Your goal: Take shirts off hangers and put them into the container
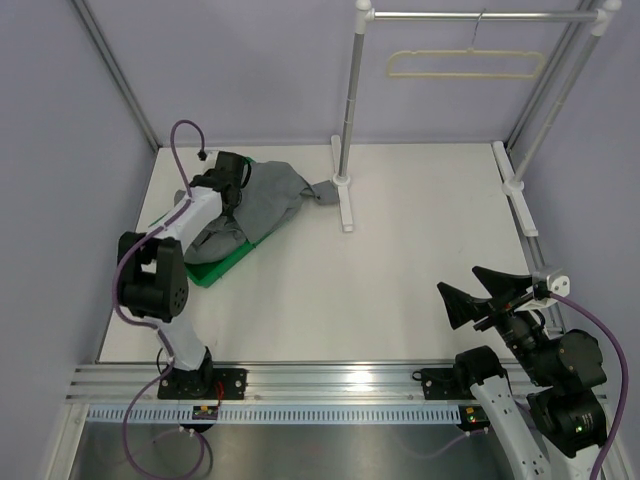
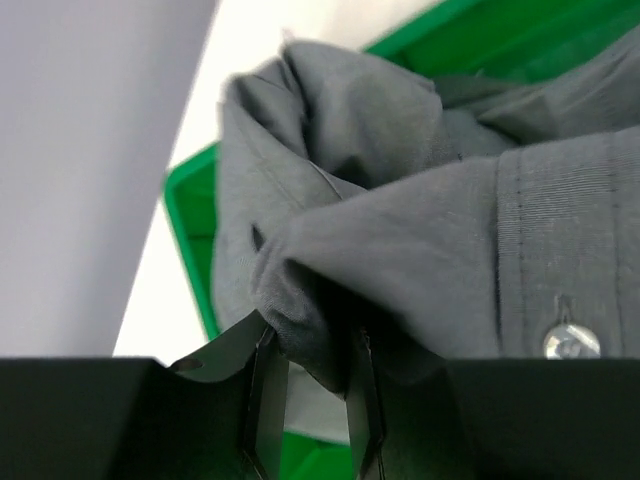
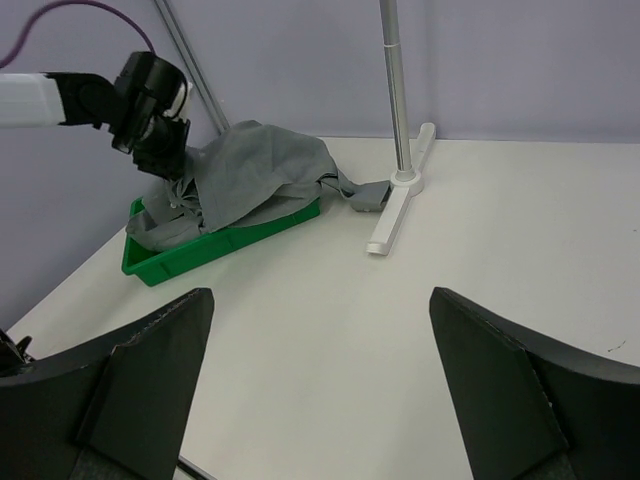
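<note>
The grey shirt (image 1: 265,195) lies crumpled over the green container (image 1: 215,272) at the table's back left, and one end trails out onto the table toward a post foot. My left gripper (image 2: 310,370) is over the heap, its fingers closed on a fold of the shirt (image 2: 400,200) above the container's rim (image 2: 185,220). The cream hanger (image 1: 465,65) hangs bare on the rail at the back right. At the near right my right gripper (image 3: 320,295) is open and empty above the table, looking across at the shirt (image 3: 250,170) and the container (image 3: 170,262).
A silver rail (image 1: 480,15) on two posts spans the back right. One post's foot (image 1: 343,195) stands mid-table beside the shirt's trailing end, the other (image 1: 515,185) runs along the right edge. Purple walls close in the left, back and right sides.
</note>
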Action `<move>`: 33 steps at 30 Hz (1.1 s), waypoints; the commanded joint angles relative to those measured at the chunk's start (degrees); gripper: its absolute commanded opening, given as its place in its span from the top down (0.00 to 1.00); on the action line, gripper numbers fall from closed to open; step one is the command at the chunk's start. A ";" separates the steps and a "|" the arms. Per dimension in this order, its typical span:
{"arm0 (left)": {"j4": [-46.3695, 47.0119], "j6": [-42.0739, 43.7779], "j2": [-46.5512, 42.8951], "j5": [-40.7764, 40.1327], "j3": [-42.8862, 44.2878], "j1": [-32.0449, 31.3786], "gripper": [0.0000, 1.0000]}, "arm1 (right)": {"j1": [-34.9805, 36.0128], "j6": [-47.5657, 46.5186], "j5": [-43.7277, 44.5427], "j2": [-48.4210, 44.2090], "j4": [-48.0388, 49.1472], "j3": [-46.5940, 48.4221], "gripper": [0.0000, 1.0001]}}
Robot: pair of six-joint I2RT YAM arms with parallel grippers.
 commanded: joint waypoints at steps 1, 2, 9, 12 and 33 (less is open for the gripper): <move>3.95 0.58 6.61 2.96 -0.90 1.42 0.72 | 0.85 0.37 -0.88 0.54 0.54 0.09 0.00; 3.61 -0.20 8.03 3.76 -0.46 2.46 0.72 | 0.76 0.37 -0.79 0.45 0.54 0.09 0.00; -0.34 -1.62 13.32 7.72 1.30 5.46 0.69 | 0.85 0.37 -0.35 -0.08 0.54 -0.35 0.01; -2.28 -1.88 12.01 7.81 2.00 5.73 0.51 | 0.85 0.37 -0.70 0.01 0.63 -0.27 0.00; -3.96 8.39 -4.62 12.10 14.74 -13.25 0.01 | 0.85 0.46 -0.88 -0.43 1.07 -1.06 0.01</move>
